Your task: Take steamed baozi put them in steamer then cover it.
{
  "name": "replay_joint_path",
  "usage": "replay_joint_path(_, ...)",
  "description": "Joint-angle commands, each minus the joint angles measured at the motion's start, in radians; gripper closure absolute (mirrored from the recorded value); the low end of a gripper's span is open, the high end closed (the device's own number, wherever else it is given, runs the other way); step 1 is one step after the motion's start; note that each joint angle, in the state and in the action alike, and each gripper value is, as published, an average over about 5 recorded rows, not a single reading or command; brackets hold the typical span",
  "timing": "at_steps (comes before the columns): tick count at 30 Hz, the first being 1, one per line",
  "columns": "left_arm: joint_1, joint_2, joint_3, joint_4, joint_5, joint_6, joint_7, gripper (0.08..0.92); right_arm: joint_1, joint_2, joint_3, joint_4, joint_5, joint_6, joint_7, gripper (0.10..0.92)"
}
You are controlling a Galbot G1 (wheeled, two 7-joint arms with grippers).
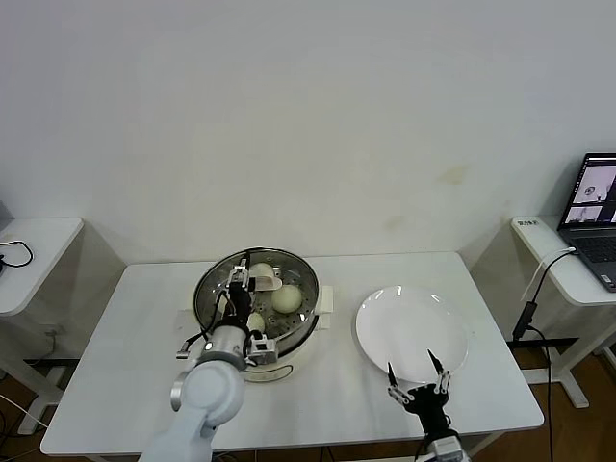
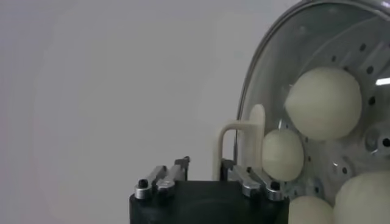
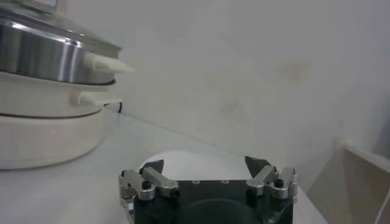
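The steamer (image 1: 285, 358) stands left of centre on the table, its steel basket on a cream-white base. The cover (image 1: 294, 273) lies on it, and its cream-white handle (image 1: 266, 280) is at the centre. Several baozi show through the glass, one of them at the right side (image 1: 286, 298). In the left wrist view the baozi (image 2: 323, 100) lie under the cover's glass beside the handle (image 2: 234, 143). My left gripper (image 1: 238, 282) is over the cover at the handle, jaws a little apart; the handle's leg stands between the fingers (image 2: 205, 164). My right gripper (image 1: 417, 372) is open and empty at the plate's near edge.
A flat white plate (image 1: 414, 322) lies bare to the right of the steamer and shows in the right wrist view (image 3: 183, 159). That view also shows the steamer (image 3: 49, 58) with the cover on it. Side tables stand at both sides; a laptop (image 1: 597, 217) is on the right one.
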Motion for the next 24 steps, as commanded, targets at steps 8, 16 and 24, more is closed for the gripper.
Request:
replay_joint_path(8,0.246,0.079,-0.065,-0.33,-0.079,-0.025,-0.055,0.203,-0.01,-0.01,-0.003,0.0,0.004,0.005,0.001,0.203)
replay_joint_path(16,0.568,0.07,-0.2,-0.491,-0.328,-0.083,-0.232,0.177,-0.036,-0.066,0.009,0.008,0.05,0.012,-0.003,0.203)
replay_joint_path(24,0.639,0.046,-0.434,-0.377,-1.169,-0.258,-0.569,0.177,-0.032,-0.073,0.003,0.007,0.072,0.002,-0.007,0.203)
